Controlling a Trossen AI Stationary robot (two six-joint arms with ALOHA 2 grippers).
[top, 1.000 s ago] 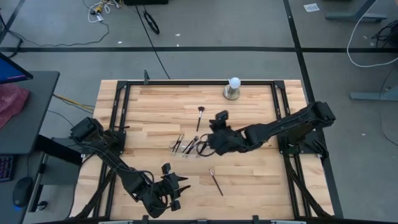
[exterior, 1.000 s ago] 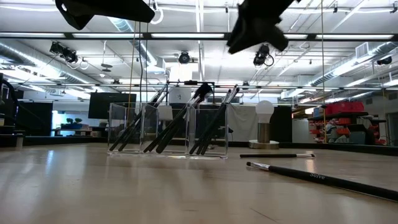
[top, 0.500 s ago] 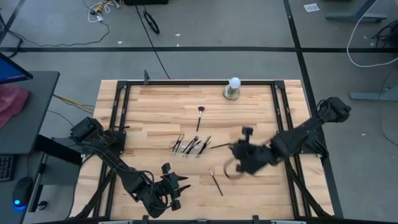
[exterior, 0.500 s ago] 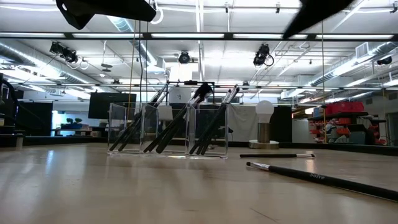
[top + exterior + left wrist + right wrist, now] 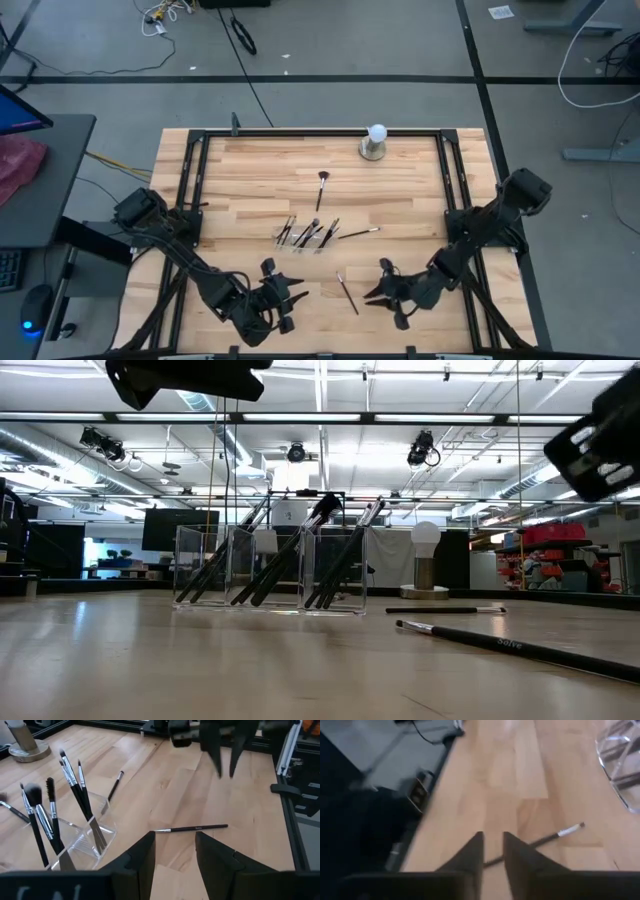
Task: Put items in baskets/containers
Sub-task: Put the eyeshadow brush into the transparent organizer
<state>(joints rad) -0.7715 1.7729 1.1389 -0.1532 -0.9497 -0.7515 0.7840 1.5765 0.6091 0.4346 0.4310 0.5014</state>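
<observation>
The right gripper, a second ago over the clear tray at the table's middle, has swung back to the near right of the table, just right of the loose brush lying there. A makeup brush it left behind now lies on the wood just right of the tray. The left gripper has edged slightly right.

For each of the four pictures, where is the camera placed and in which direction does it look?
High: overhead, straight down; both arms, left gripper, right gripper.
Low: table height, level toward the clear organizer; arm parts at the top.
Left wrist: past its fingers to a loose brush.
Right wrist: past its fingers at the table.
Shared: high and left wrist views both show that brush.
</observation>
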